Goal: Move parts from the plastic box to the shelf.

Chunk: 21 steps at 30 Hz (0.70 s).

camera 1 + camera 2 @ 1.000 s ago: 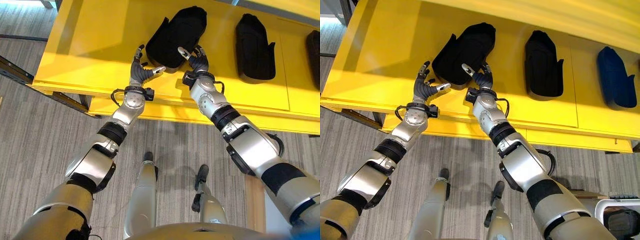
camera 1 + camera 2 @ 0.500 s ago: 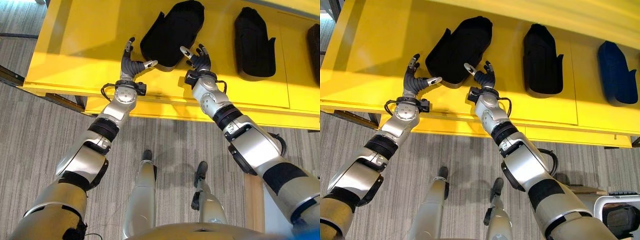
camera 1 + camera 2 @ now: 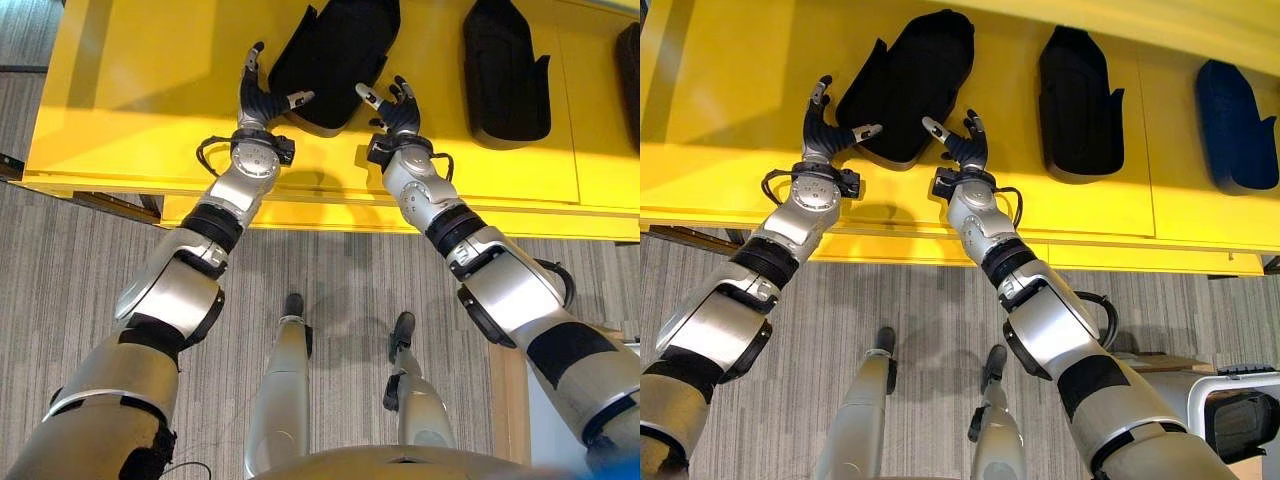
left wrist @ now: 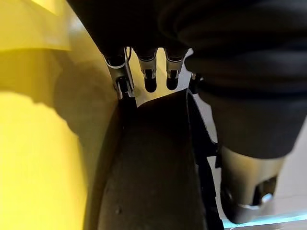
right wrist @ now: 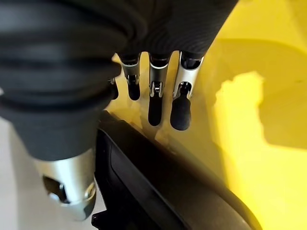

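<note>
A large black moulded part (image 3: 335, 55) lies on the yellow shelf (image 3: 140, 110), its near end between my two hands. My left hand (image 3: 258, 95) stands at the part's near left corner, fingers straight and spread, thumb pointing at the part's edge. My right hand (image 3: 395, 108) stands just right of the near end, also open, with nothing in it. The left wrist view has the black part (image 4: 153, 163) running past the straight fingers (image 4: 122, 76). Beside my right hand's straight fingers (image 5: 180, 105), the right wrist view shows the part's rim (image 5: 158, 191).
A second black part (image 3: 1078, 90) and a blue part (image 3: 1235, 125) lie farther right on the shelf. A white plastic box (image 3: 1225, 385) with a dark part in it sits on the floor at the lower right. Grey carpet (image 3: 80, 260) lies below the shelf's front edge.
The camera has shifted. My left arm has stretched forward and its hand now stands more to the left of the part's near end; the right hand has drawn slightly clear of the part.
</note>
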Tool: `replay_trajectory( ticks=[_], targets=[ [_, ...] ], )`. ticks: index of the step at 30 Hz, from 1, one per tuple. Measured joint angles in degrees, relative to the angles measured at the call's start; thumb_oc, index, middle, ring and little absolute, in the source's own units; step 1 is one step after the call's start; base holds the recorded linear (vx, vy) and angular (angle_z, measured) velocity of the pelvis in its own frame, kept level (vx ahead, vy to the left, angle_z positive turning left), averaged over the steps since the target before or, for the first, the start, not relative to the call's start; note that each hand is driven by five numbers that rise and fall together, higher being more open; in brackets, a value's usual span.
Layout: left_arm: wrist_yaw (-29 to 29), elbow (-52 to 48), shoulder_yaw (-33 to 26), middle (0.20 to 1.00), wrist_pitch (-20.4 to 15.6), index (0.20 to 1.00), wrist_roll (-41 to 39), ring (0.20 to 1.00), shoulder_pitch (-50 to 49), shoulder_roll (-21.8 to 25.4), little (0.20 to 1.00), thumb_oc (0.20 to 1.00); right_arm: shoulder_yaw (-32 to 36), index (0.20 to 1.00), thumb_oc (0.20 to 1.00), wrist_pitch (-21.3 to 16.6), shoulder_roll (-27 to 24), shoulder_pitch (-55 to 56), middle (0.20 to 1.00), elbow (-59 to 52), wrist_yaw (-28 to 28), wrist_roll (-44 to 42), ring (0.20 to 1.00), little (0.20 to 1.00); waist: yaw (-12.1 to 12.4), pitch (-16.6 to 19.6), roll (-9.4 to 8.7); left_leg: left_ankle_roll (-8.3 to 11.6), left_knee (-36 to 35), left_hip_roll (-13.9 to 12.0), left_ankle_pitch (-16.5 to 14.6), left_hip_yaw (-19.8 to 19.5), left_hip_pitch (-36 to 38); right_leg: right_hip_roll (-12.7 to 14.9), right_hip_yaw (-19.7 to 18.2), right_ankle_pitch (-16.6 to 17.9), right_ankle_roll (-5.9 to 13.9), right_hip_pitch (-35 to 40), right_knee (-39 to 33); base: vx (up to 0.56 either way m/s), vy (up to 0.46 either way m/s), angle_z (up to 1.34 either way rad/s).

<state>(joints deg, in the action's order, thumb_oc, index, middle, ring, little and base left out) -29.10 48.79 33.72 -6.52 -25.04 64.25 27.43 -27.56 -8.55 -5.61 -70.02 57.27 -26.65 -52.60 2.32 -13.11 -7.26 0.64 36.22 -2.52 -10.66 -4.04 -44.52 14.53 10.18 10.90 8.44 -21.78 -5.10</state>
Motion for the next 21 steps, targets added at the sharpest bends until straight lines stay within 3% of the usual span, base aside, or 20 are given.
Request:
replay_trajectory(
  ticks=[8,15,21],
  targets=[
    [-0.27,2.51,3.43,1.000,1.33,1.000,2.29,1.000,4.67,-0.38,1.000,1.000,-2.35,1.000,1.000,-1.22,0.82,-0.67,1.000,-0.02,0.64,-0.06,1.000,1.000,-1.59,0.28,-0.46,-0.70,1.13,-0.12,-0.52,0.98,-1.43,0.31,-0.99,0.00,-0.03,-1.34,0.09,0.00,0.016,-0.05],
    [0.59,3.20,4.72,1.000,1.37,1.000,2.31,1.000,5.48,-1.49,1.000,1.000,-2.45,1.000,1.000,-0.86,0.76,-1.06,1.000,0.00,1.79,-0.10,1.000,1.000,-1.81,0.31,-0.50,-0.70,1.51,-0.21,-0.51,1.32,-1.50,0.26,-1.45,1.02,0.96,-1.70,0.10,0.00,0.005,-0.02],
    [2.85,3.19,5.28,1.000,1.27,1.000,2.00,1.000,5.14,-2.66,1.000,1.000,-2.40,1.000,1.000,0.14,0.28,-1.05,1.000,0.10,1.85,-0.07,1.000,1.000,-1.56,0.33,-0.47,-0.73,1.81,-0.50,-0.51,1.35,-1.88,0.23,-1.46,0.32,0.52,-1.85,0.48,0.00,0.000,0.00]
  ],
)
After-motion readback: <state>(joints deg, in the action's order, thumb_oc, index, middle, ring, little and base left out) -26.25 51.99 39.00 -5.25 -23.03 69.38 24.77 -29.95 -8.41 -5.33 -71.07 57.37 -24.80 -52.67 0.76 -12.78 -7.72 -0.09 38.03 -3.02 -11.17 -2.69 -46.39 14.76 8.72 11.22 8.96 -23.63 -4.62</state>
